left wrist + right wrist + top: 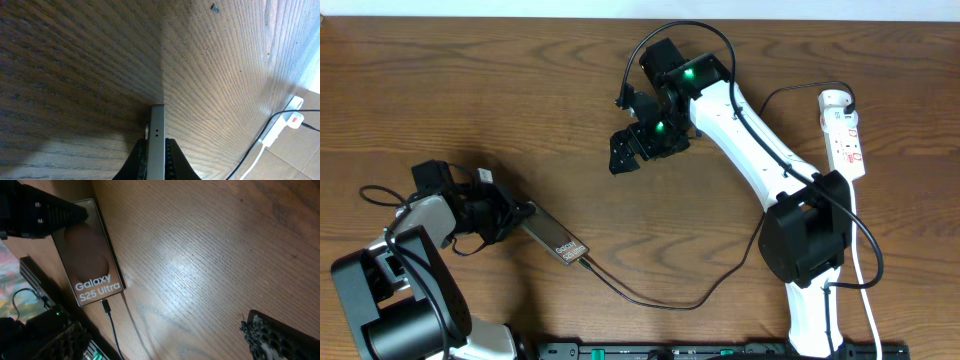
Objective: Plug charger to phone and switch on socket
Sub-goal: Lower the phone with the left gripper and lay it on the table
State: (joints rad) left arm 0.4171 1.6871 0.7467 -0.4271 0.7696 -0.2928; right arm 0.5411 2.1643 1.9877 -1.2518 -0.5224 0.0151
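Bench: brown wood grain, carrying both arms and every item.
Left hand: low on the left of the bench, clenched on the upper end of the phone; the left wrist view showed the slab edge-on between its two dark fingers.
Phone: just right of the left hand, lying at a slant with its lower end pointing toward the bench's near right. In the right wrist view its brownish glossy face was up, with the white "Galaxy S25 Ultra" text near the lower end.
Charger: thin black cable running from the phone's lower end, sagging toward the near edge, then curving up toward the middle of the right arm.
Plug: met the middle of the phone's bottom edge and looked seated there, cable trailing away from it.
Right hand: over the middle of the bench, well apart from the phone and the socket, released and grasping nothing; one textured finger showed at the lower right of its own view.
Socket: white power strip with red switch markings at the far right of the bench, black cable entering at its far end. Switch position too small to tell.
White cord: ran from the socket down the right side toward the near edge.
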